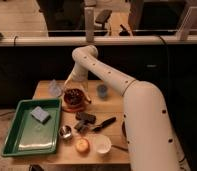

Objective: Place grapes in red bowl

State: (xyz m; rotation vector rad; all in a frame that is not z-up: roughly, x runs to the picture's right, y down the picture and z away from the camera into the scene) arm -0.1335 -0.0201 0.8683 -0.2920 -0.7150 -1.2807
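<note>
The red bowl sits on the wooden table, toward its back left. A dark bumpy cluster, the grapes, lies inside the bowl. My white arm reaches over from the right and bends down at the back of the table. Its gripper hangs just above the far rim of the bowl, right over the grapes. It does not touch the grapes.
A green tray with a blue sponge lies at the left. In front of the bowl are a steel cup, a black blocky object, a black utensil, an orange item and a white bowl. A blue cup stands to the right.
</note>
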